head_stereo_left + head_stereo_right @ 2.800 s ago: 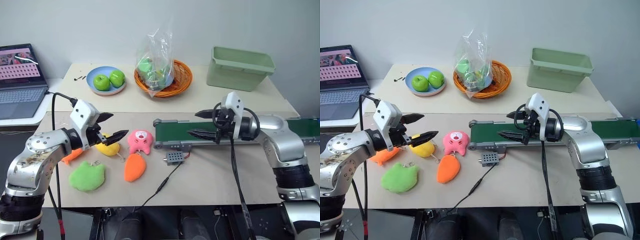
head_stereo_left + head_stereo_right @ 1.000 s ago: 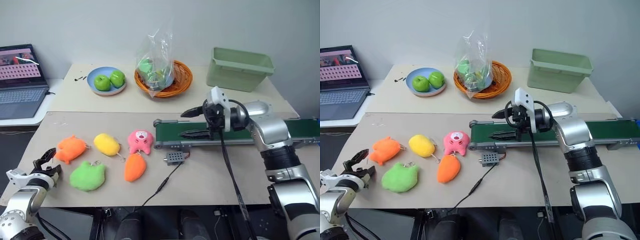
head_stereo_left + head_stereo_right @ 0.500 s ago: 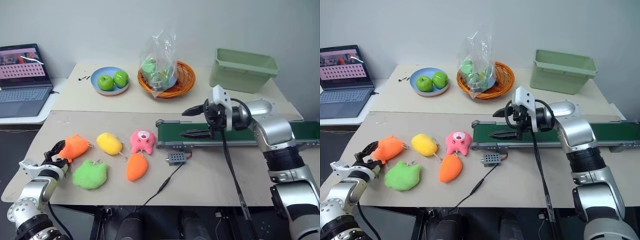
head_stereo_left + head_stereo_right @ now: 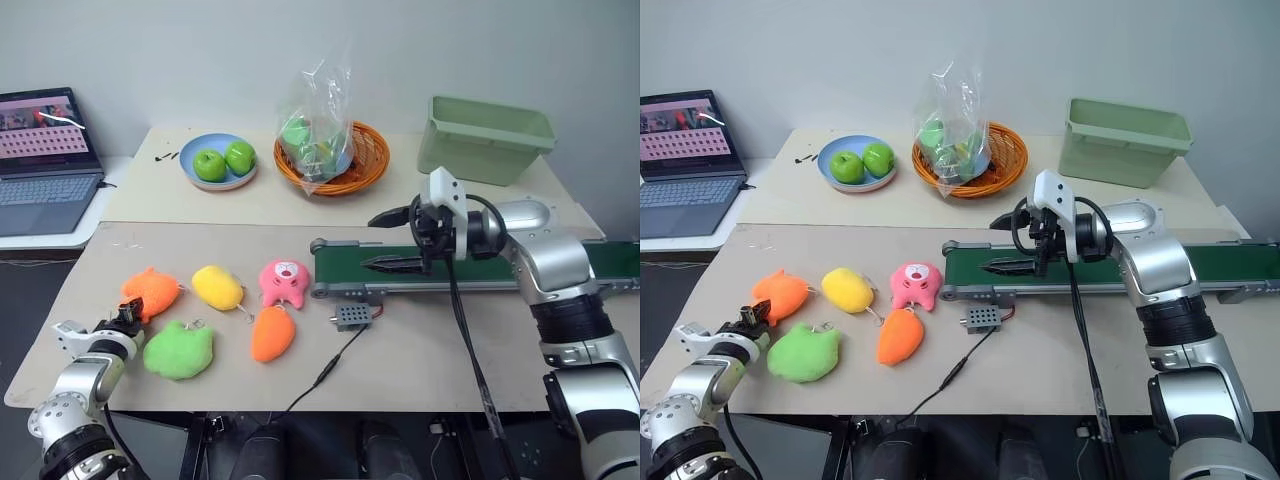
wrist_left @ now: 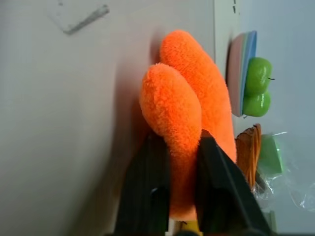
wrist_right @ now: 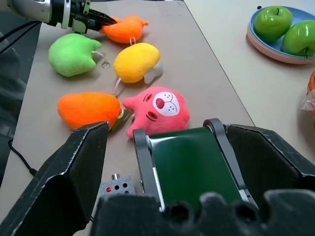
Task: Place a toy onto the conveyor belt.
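Observation:
The toy (image 4: 150,292), a fuzzy bright orange plush, lies at the near left of the table. My left gripper (image 4: 128,317) reaches it from the table's front left edge. In the left wrist view the two black fingers (image 5: 147,182) are shut on a stubby point of the toy (image 5: 182,118). The conveyor belt (image 4: 340,262), dark green in a grey frame, runs across the right half of the table. My right gripper (image 4: 370,243) hovers open above its left roller end, with nothing between its fingers (image 6: 74,187).
Beside the toy lie a yellow plush (image 4: 218,287), a pink plush (image 4: 283,282), an orange carrot plush (image 4: 270,333) and a green plush (image 4: 180,350). A small grey box (image 4: 352,317) sits before the belt. Behind are a plate of apples (image 4: 215,162), a basket (image 4: 330,155), a green bin (image 4: 485,135) and a laptop (image 4: 45,160).
My left gripper, open beside the toy half a second ago, has shut on the toy's near point. The right arm has held still over the belt's end.

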Tool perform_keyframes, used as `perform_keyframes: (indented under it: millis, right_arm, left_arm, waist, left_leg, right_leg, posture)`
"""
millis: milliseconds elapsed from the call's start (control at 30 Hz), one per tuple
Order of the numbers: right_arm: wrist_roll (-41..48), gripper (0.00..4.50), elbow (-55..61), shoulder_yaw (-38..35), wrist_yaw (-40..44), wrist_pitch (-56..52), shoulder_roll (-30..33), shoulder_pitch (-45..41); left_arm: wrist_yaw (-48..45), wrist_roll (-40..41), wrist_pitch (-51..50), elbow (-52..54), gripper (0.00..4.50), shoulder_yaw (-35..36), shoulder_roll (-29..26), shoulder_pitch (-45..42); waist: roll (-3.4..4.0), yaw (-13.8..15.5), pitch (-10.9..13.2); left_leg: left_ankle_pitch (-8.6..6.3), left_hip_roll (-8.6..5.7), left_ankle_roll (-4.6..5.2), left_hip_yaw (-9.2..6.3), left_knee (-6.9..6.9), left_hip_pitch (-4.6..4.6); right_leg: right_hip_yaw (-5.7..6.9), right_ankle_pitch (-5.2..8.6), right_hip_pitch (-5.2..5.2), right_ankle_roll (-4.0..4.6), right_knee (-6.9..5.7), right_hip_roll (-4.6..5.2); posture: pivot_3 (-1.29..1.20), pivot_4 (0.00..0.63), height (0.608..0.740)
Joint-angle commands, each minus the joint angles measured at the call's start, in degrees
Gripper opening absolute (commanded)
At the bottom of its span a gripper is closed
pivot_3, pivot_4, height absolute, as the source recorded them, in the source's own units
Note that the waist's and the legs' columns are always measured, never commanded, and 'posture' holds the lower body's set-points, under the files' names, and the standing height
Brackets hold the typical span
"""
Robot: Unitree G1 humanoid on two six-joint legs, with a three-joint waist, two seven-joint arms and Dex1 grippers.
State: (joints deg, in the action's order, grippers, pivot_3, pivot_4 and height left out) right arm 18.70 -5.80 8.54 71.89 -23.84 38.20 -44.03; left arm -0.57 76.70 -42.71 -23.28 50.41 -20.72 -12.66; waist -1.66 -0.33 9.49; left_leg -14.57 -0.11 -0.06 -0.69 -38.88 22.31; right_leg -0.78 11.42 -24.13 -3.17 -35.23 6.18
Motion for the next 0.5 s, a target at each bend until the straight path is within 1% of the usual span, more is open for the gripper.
perform_keyframes:
  millis: [33,100,167,267,300,333,367,400,467,500]
  right_arm:
    - [-0.03,4.50,1.01,-1.48,-0.57,1.27,0.21,-0.56]
    - [-0.16,4.50,0.78,-1.42,-0.64,1.46,0.03,-0.66]
    - [-0.22,4.50,0.61,-1.50,-0.65,1.49,-0.11,-0.80]
    - [-0.14,4.50,0.22,-1.75,-0.64,1.52,-0.33,-1.09]
    - [-0.17,4.50,-0.01,-1.76,-0.62,1.65,-0.39,-1.19]
    - [-0.22,4.50,-0.32,-1.77,-0.63,1.86,-0.47,-1.29]
    - [-0.28,4.50,-0.60,-1.74,-0.65,2.03,-0.55,-1.41]
    - [-0.33,4.50,-0.99,-1.69,-0.70,2.26,-0.71,-1.57]
    - [-0.43,4.50,-1.77,-1.44,-0.82,2.75,-1.30,-2.00]
    - [-0.51,4.50,-2.13,-1.26,-0.90,3.05,-1.68,-2.22]
  left_arm:
    - [-6.42,4.92,-0.18,8.68,0.01,1.39,-0.03,-0.39]
    - [-9.48,4.50,0.66,16.96,0.01,0.82,-1.31,1.19]
    - [-10.42,3.70,1.33,22.74,0.01,0.16,-2.69,2.49]
    - [-11.09,-1.82,4.90,30.87,0.01,-1.40,-5.49,3.50]
    - [-10.44,-5.00,6.66,33.52,0.01,-2.47,-6.98,2.97]
    - [-10.36,-11.26,9.09,36.12,0.01,-5.46,-9.62,2.41]
    - [-10.42,-15.79,10.89,37.74,0.01,-7.68,-11.43,2.04]
    - [-10.39,-23.19,11.72,39.04,0.01,-13.21,-15.32,1.47]
    - [-12.27,-39.65,15.49,39.24,0.01,-26.66,-23.52,-0.78]
    - [-13.74,-47.10,19.04,38.56,0.01,-33.33,-25.92,-4.05]
  waist:
    - [-0.03,-0.10,0.02]
    - [-0.23,-0.28,0.13]
    - [-0.30,-0.41,0.17]
    - [-0.30,-0.49,0.17]
    - [-0.30,-0.50,0.17]
    - [-0.30,-0.45,0.17]
    - [-0.31,-0.44,0.17]
    - [-0.31,-0.37,0.18]
    - [-0.31,0.11,0.18]
    - [-0.28,0.29,0.18]
  left_leg:
    - [0.00,0.00,0.00,0.00,0.00,0.00]
    - [0.00,0.00,0.00,-0.01,0.00,0.06]
    - [-0.01,0.03,-0.01,-0.04,0.00,0.15]
    - [-0.01,0.03,0.00,-0.06,0.03,0.12]
    - [-0.01,0.03,0.00,-0.05,0.03,0.12]
    - [-0.01,0.02,0.00,-0.02,0.04,0.10]
    - [-0.01,0.03,0.00,0.00,0.03,0.10]
    - [-0.01,0.03,-0.01,0.01,0.03,0.10]
    - [0.00,0.03,-0.02,0.02,0.03,0.09]
    - [0.01,0.02,-0.03,0.03,0.03,0.08]
  right_leg:
    - [0.00,0.00,0.00,0.00,0.01,0.00]
    - [0.00,0.00,-0.03,0.00,0.04,0.00]
    - [0.01,0.00,-0.10,0.01,0.07,0.00]
    - [-0.04,0.00,-0.10,0.01,0.12,0.01]
    - [-0.04,-0.01,-0.10,0.01,0.12,0.01]
    - [-0.05,-0.01,-0.09,0.01,0.12,0.01]
    - [-0.03,-0.01,-0.09,0.01,0.11,0.00]
    - [-0.02,-0.01,-0.08,0.02,0.10,-0.02]
    - [0.00,-0.04,-0.03,0.06,0.12,-0.06]
    - [0.03,-0.04,0.00,0.06,0.13,-0.07]
  posture:
    - [0.00,0.150,0.740]
    - [0.00,0.150,0.740]
    - [0.00,0.150,0.740]
    - [0.00,0.150,0.740]
    - [0.00,0.150,0.740]
    - [0.00,0.150,0.740]
    - [0.00,0.150,0.740]
    - [0.00,0.150,0.740]
    - [0.00,0.150,0.740]
    - [0.00,0.150,0.740]
